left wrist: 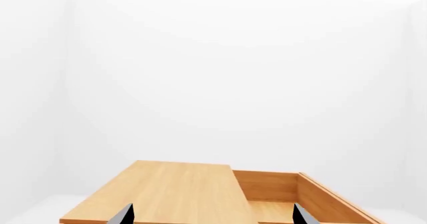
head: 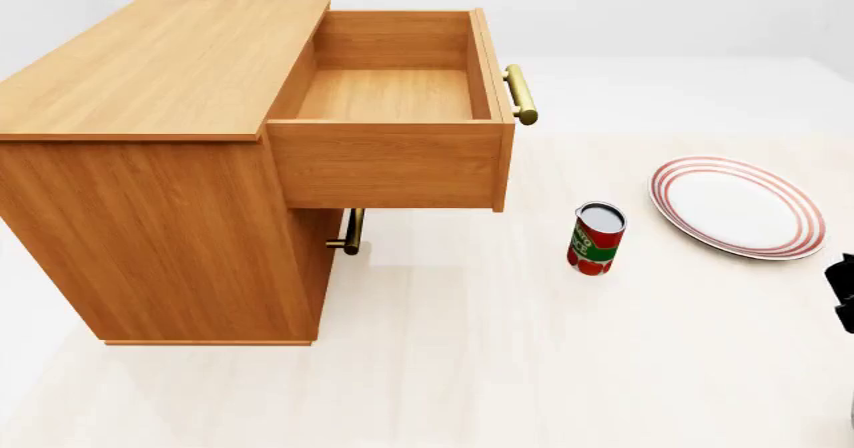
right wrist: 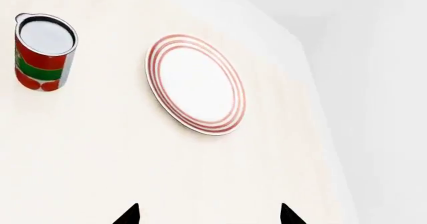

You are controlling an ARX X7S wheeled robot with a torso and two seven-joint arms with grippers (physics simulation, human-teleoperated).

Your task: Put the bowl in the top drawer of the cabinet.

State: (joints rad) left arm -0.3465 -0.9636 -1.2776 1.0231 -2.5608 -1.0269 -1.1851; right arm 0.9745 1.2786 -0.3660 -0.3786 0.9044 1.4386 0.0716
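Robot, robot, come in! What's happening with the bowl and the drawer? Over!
Both tools open, holding nothing. Top drawer pulled out, nothing inside. Bowl not in view. Can and plate off to the side, not blocking.

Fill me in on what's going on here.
Nothing is being held. The top drawer of the cabinet stands pulled out and empty. A can and a red-rimmed plate sit on the floor beside it. The bowl shows in no view. Both grippers, left gripper and right gripper, are open and empty.
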